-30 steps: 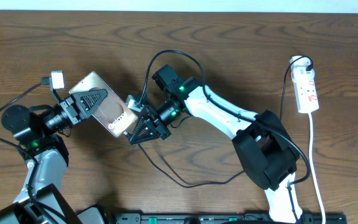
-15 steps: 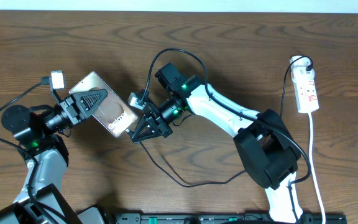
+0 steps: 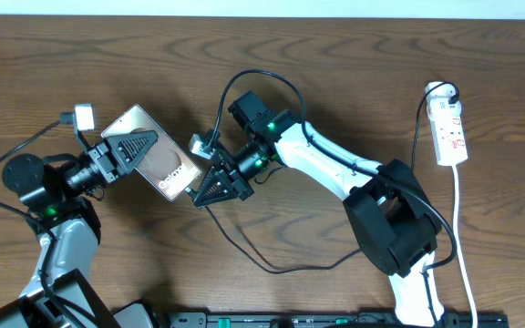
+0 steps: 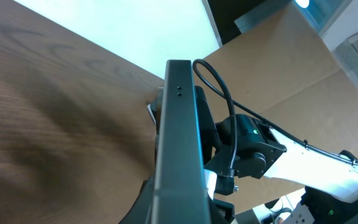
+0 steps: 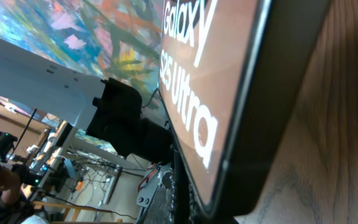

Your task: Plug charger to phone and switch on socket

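My left gripper (image 3: 144,146) is shut on the phone (image 3: 158,162), a pinkish-bronze slab held at left centre with its lettered end pointing lower right. In the left wrist view the phone (image 4: 179,155) stands edge-on between the fingers of that gripper (image 4: 180,213). My right gripper (image 3: 199,199) is shut, its tip right at the phone's lettered end. The charger (image 3: 285,271), a thin black cable, trails from it across the table. In the right wrist view the phone (image 5: 191,93) is large, right of centre; the plug tip is not distinguishable. The socket (image 3: 451,132) lies far right, black plug inserted.
The socket's white cord (image 3: 463,237) runs down the right side toward the front edge. A black rail (image 3: 335,319) lines the front of the table. The right arm's white links (image 3: 326,169) stretch across the middle. A small white camera (image 3: 84,116) sits on the left arm.
The right gripper has shifted slightly up and to the right beside the phone's end. The left arm and the phone have stayed where they were.
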`<state>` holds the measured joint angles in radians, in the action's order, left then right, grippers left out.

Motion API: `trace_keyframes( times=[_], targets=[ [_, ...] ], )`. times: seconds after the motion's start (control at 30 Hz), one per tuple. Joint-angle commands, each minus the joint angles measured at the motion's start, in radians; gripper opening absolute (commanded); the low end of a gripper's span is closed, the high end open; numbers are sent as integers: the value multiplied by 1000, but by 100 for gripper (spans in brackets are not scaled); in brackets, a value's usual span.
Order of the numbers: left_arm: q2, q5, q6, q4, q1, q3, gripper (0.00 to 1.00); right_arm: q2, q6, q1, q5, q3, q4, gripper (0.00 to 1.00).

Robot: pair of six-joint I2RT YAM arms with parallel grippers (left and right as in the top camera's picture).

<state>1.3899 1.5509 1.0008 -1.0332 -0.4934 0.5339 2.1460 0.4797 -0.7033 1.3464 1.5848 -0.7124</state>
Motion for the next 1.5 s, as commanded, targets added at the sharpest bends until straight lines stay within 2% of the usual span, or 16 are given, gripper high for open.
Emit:
trace_keyframes(
  times=[0.0,1.47],
  targets=[
    [-6,21,-16,-12,6,11,8,10,16,9,14,5,3,1],
    [-6,21,-20,-12,7,-5,7,10,14,14,53,5,26,1]
  ],
)
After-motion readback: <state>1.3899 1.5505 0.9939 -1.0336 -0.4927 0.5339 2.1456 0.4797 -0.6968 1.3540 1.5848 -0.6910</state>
